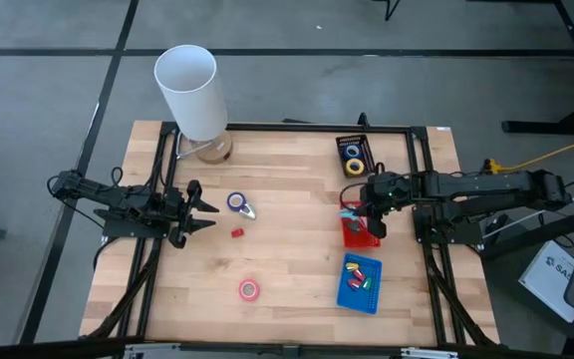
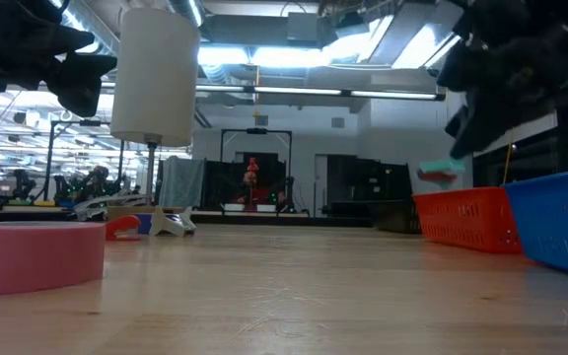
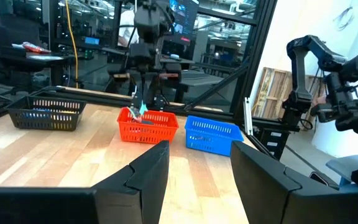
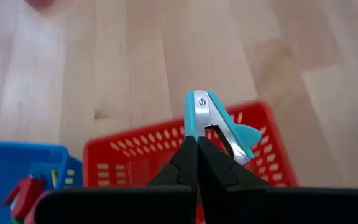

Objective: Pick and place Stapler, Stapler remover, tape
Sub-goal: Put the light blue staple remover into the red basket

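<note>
Wood table bears red basket; above, right pincer pinches teal staple remover; left pincer spread.

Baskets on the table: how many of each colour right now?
Black basket: 1
Red basket: 1
Blue basket: 1
Total: 3

High cam straight down on whole table, low cam level at tabletop, both wrist cams see red basket.
</note>
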Robot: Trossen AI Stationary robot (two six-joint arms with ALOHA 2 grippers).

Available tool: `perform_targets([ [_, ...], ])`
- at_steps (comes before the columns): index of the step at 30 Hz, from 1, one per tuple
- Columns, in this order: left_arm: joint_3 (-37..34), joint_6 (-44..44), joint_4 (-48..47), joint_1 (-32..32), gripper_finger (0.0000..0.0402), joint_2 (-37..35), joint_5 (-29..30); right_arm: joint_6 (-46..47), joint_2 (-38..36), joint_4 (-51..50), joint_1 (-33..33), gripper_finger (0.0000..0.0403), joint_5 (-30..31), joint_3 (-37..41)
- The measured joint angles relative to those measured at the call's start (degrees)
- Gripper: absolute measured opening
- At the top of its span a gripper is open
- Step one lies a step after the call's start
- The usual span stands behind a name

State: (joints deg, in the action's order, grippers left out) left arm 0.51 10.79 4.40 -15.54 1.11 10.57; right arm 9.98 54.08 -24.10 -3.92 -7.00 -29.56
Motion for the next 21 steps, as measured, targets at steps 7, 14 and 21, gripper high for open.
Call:
perform_targets([
  [7, 0.0, 0.0, 0.0, 0.0, 0.0169, 0.0, 0.0, 4.5, -0.7, -1.2, 0.9, 0.0000, 1.8, 2.9],
  [14, 0.0, 0.0, 0.0, 0.0, 0.0169, 0.0, 0.0, 5.9, -0.7, -3.6, 0.9, 0.0000, 3.4, 2.9],
  [21, 0.0, 0.0, 0.0, 0.0, 0.0169, 0.0, 0.0, 6.1, -0.7, -3.6, 0.9, 0.0027, 3.4, 2.9],
])
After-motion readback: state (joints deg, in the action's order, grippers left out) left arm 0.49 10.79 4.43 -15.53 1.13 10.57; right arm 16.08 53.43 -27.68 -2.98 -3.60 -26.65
